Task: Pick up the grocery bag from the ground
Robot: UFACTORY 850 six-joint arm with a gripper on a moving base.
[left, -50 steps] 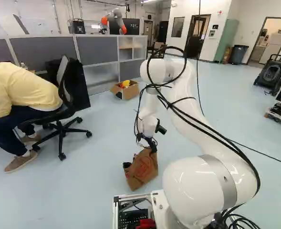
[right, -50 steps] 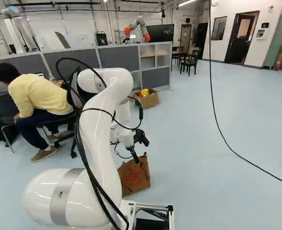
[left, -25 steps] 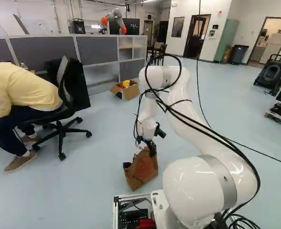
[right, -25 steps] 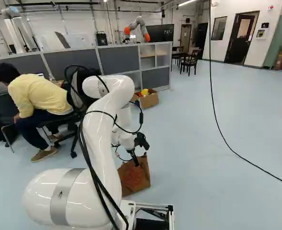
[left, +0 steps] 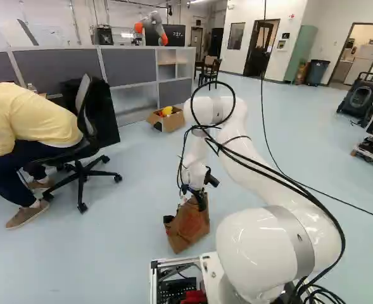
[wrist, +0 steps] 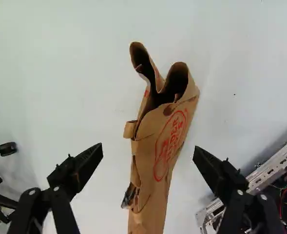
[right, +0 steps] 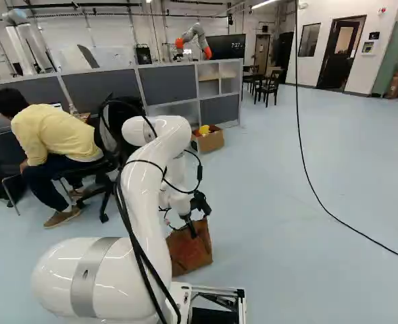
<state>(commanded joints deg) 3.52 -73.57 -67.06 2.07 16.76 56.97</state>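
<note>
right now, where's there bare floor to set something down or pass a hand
Bare floor shows between the paper bag and the office chair, and, in the right base view, between the bag and the black cable. It's crowded at the bag: the open gripper straddles it, with the base frame near one finger.

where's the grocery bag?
Brown paper bag on pale blue floor, left of the arm's white lower joint in the left base view; straddled by the open black gripper in the wrist view.
</note>
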